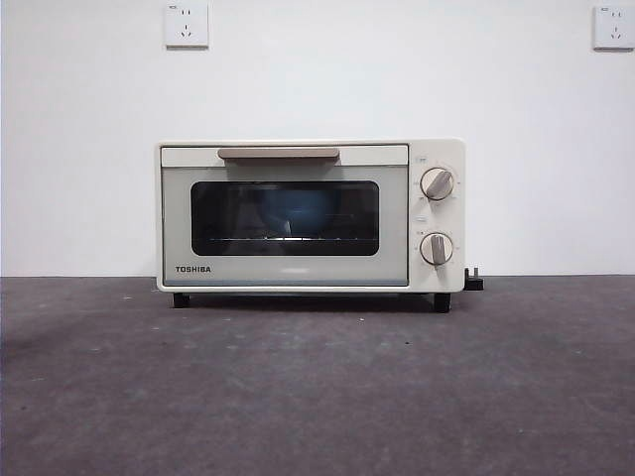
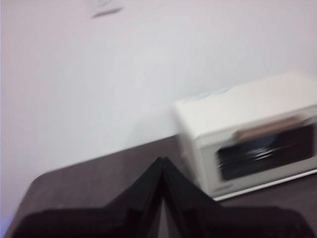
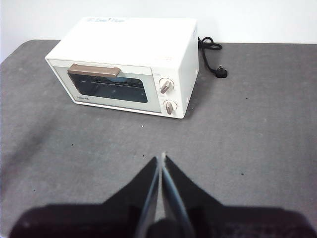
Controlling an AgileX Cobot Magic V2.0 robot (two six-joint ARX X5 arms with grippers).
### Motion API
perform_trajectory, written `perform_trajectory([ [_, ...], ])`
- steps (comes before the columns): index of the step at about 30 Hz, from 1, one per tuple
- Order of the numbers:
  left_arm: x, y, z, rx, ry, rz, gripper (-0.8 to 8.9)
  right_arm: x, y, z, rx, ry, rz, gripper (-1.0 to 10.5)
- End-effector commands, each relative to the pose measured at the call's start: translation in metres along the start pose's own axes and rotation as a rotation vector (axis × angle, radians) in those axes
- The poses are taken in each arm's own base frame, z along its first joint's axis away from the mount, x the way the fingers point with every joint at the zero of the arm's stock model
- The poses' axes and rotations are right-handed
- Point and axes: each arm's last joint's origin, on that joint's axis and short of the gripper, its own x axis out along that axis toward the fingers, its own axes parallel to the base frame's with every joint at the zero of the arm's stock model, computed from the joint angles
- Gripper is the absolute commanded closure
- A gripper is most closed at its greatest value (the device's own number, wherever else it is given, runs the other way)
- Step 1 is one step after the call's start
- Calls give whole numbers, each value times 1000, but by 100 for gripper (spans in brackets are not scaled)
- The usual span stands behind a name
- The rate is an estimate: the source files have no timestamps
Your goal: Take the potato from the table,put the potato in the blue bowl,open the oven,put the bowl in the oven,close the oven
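Note:
The cream-white oven [image 1: 298, 270] stands at the back of the table [image 1: 317, 387] with its dark glass door closed and the beige handle [image 1: 278, 153] up. Through the glass a blue shape, the blue bowl [image 1: 298, 210], shows on the rack. The potato is hidden. My left gripper [image 2: 162, 161] is shut and holds nothing, off to the side of the oven [image 2: 247, 104] in a blurred left wrist view. My right gripper [image 3: 162, 158] is shut and holds nothing, well in front of the oven [image 3: 133, 39] above bare table.
A black power cord [image 3: 210, 47] with its plug [image 3: 221, 73] lies on the table beside the oven's knob end. Two wall sockets [image 1: 187, 25] [image 1: 613, 27] sit high on the white wall behind. Neither arm shows in the front view.

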Motion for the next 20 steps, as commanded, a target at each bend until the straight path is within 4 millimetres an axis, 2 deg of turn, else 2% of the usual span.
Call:
perform_trajectory([
  [1, 5, -9, -53, -10, -1, 12, 818, 1, 0, -3, -17, 24, -10, 927],
  [4, 10, -17, -93, -24, 6, 15, 818, 2, 0, -3, -17, 24, -10, 927],
  [11, 18, -27, -153, -25, 16, 28, 818, 2, 0, -3, -17, 24, -10, 927],
  [16, 19, -32, -178, -80, 49, 36, 818, 2, 0, -3, -17, 24, -10, 927],
  [20, 16, -32, -185, -116, 119, 96, 817, 2, 0, -3, -17, 24, -10, 927],
])
